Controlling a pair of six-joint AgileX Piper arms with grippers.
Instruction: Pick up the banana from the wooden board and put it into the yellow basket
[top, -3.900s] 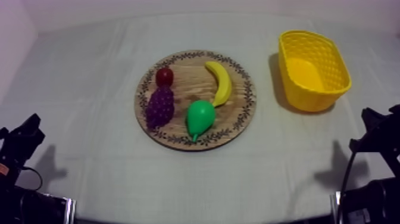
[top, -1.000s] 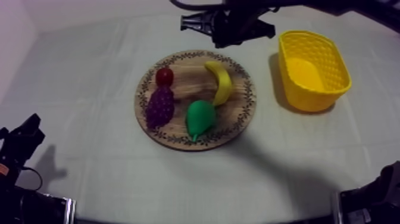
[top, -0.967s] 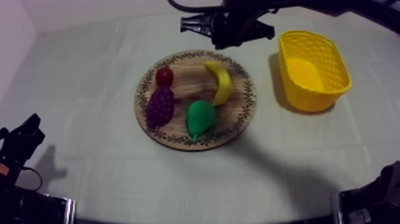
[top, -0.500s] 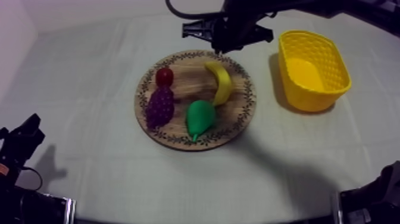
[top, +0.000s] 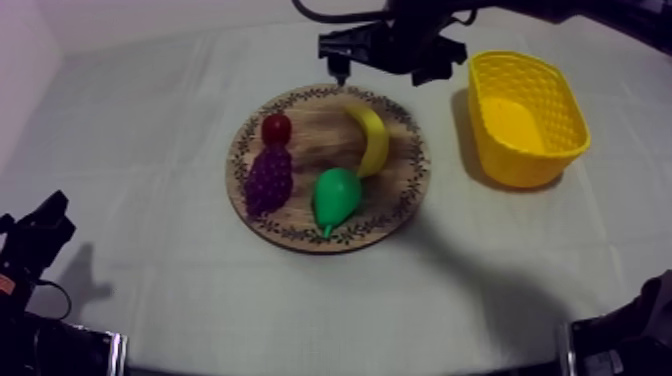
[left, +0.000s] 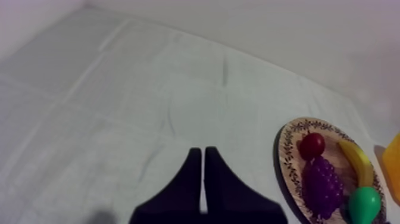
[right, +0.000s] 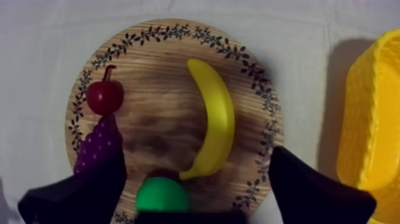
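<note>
The yellow banana (top: 372, 138) (right: 217, 113) lies curved on the right half of the round wooden board (top: 310, 140) (right: 161, 101). My right gripper (top: 385, 66) (right: 196, 154) hangs above the board's far rim, open, with its black fingers (right: 89, 190) spread wide to either side of the banana and nothing between them. The yellow basket (top: 525, 118) (right: 375, 131) stands right of the board with nothing in it. My left gripper (top: 35, 235) (left: 203, 158) rests low at the table's left, its fingers lying together as a narrow wedge.
A small red fruit (top: 276, 128) (right: 105, 95), purple grapes (top: 269, 178) (right: 98, 149) and a green pear (top: 336, 197) (right: 162, 195) share the board, the pear close to the banana's near tip. Bare cloth surrounds the board and the basket.
My right gripper's fingers have gone from shut to wide apart, and the gripper has come in from the right over the board's far rim. The fruit and my left arm have not moved.
</note>
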